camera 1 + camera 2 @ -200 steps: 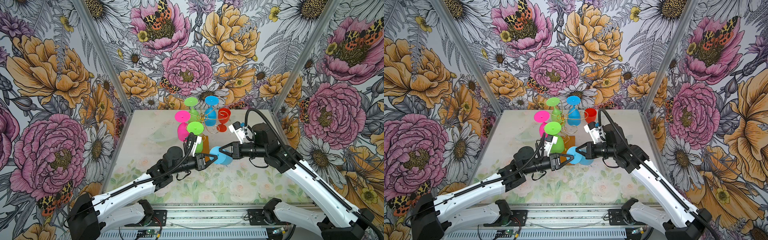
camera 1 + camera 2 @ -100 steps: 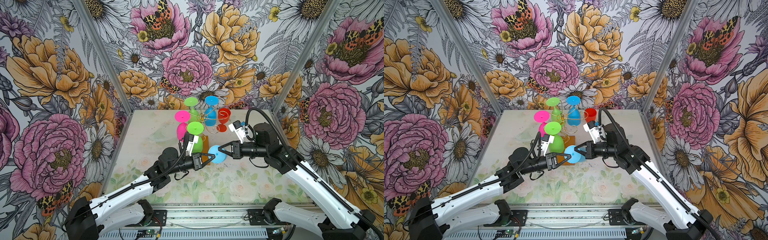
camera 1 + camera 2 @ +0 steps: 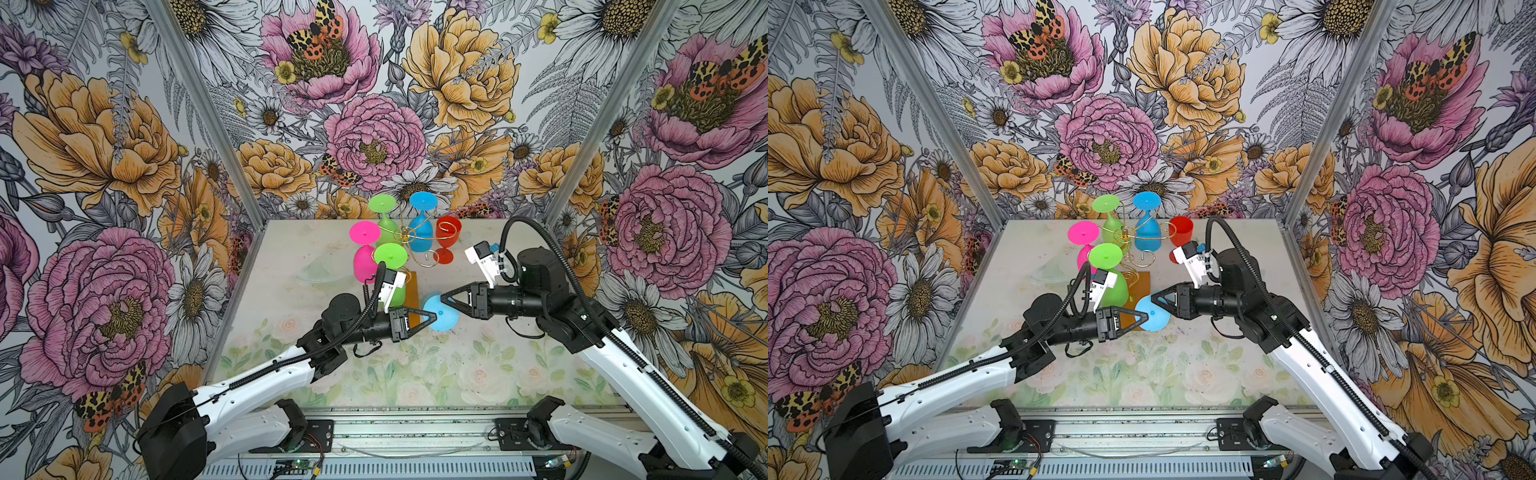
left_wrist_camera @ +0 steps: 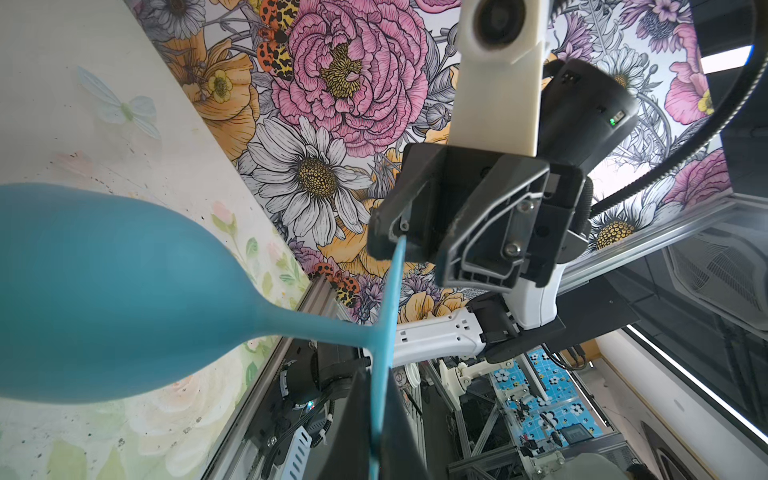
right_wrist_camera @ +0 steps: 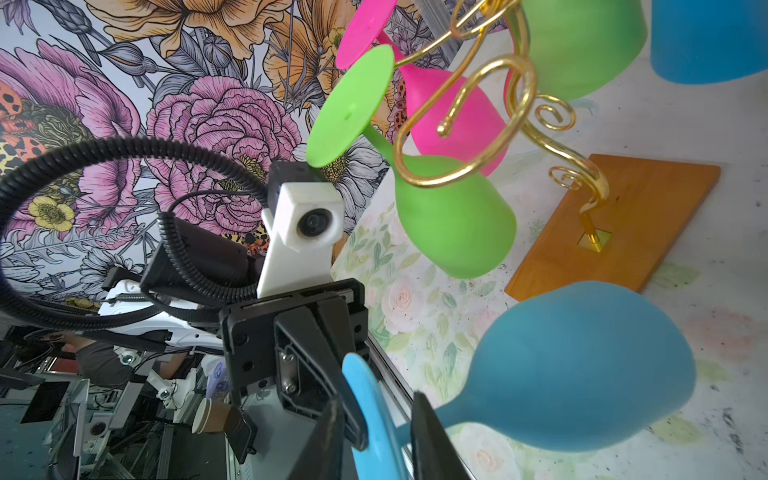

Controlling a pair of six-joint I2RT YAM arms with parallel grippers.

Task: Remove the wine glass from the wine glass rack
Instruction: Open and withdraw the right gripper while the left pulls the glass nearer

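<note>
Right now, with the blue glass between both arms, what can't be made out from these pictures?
- Both top views: bowl of the held blue wine glass, mostly hidden under its own foot.
- Left wrist view: that glass's mouth, cut off by the picture's edge.
- A top view: base of the wine glass rack, mostly covered by the left wrist camera and a green glass.
- Both top views: a pattern printed on the table, too faint to identify.
</note>
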